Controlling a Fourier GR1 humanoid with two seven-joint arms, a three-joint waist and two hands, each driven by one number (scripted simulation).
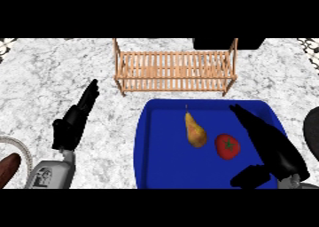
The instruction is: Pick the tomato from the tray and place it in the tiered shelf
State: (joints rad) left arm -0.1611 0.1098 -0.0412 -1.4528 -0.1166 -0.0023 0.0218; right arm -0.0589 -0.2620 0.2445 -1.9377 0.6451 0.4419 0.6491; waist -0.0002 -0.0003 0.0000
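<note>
Just right of tomato (227,146), right hand (273,148) open.

I see a red tomato (228,146) with a green stem beside a yellow-brown pear (195,131) on the deep blue tray (163,150). At twelve o'clock stands the pale wooden slatted shelf (175,71) on the grey-white marbled worktop (51,75).

A yellow-brown pear with a thin stem (195,131) lay before me, stem pointing toward the far edge of the white marbled stone worktop (51,75). At the worktop's near left corner sat a brown rounded object (5,171), partly cut off. A dark round object (317,135) showed at its right edge.
</note>
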